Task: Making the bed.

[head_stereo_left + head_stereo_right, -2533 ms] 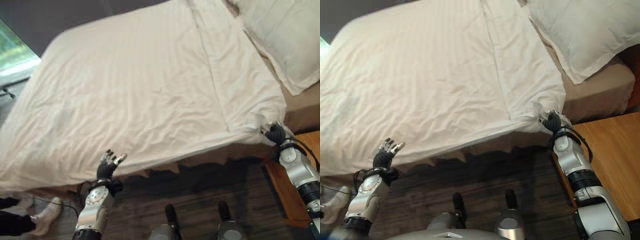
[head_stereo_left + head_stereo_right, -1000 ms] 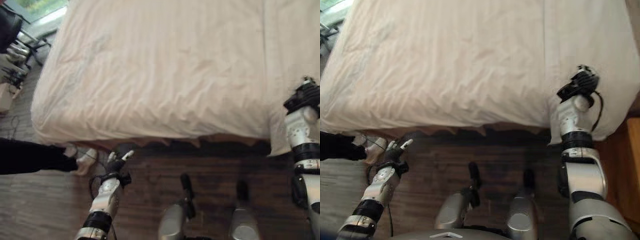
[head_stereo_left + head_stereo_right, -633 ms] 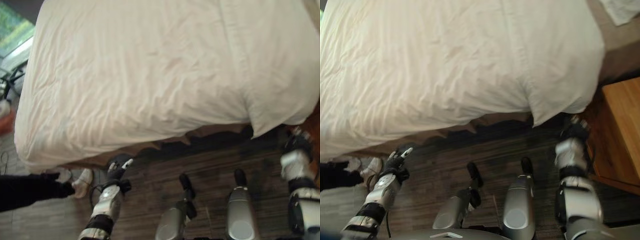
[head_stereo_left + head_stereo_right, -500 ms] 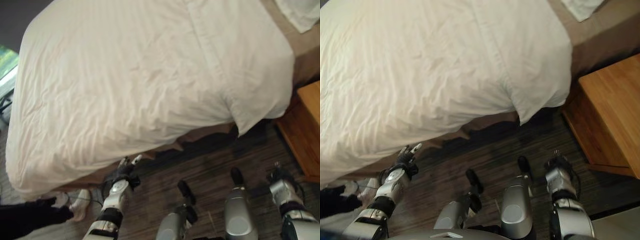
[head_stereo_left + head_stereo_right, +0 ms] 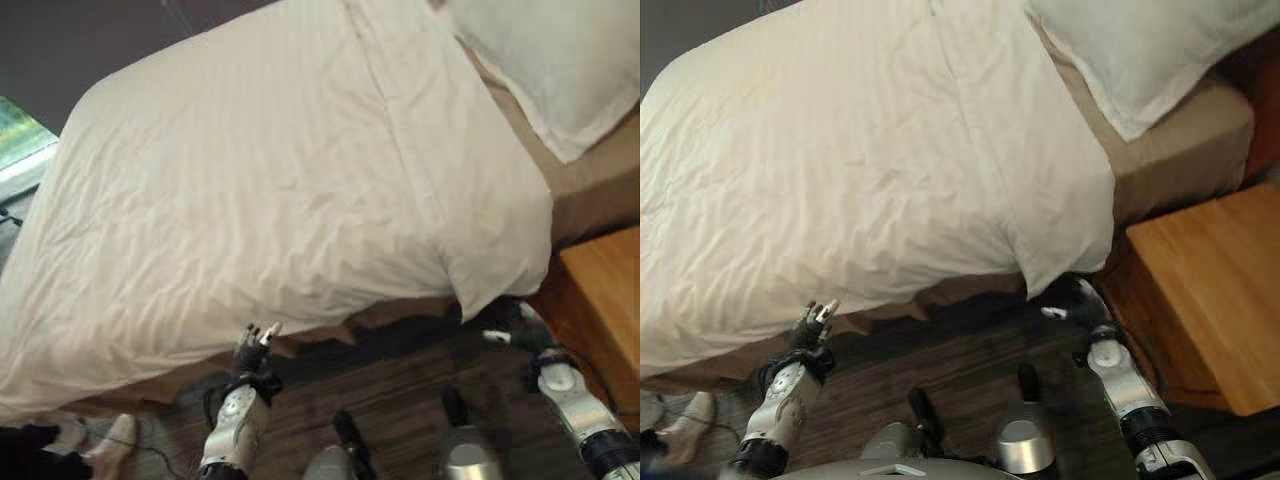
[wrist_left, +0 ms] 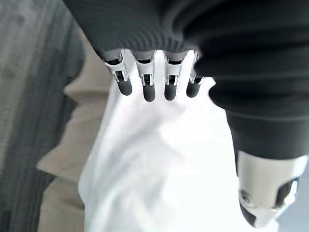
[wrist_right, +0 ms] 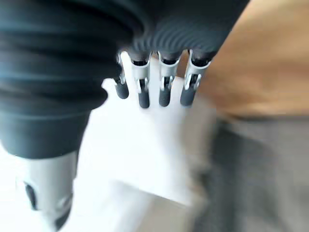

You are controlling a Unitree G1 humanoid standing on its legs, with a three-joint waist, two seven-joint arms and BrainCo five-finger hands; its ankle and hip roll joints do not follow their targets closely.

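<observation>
- Right now I see the left robot hand raised below the near edge of the bed, fingers straight and spread, holding nothing; its wrist view shows the fingertips pointing at the white cloth without gripping it.
- On the other side, the right robot hand sits low by the hanging corner of the duvet, fingers relaxed and empty (its own wrist view shows the fingers straight, with white cloth just past them).
- I see the duvet spread across most of the bed, wrinkled, its near edge draped over the side; the corner near the right robot hand hangs in a point toward the floor.
- Beyond that corner the tan mattress sheet is bare, and a white pillow lies on it at the head end.
- Beside the bed on my right stands a wooden nightstand.
- At the lower left a person's pale shoe rests on the floor.
</observation>
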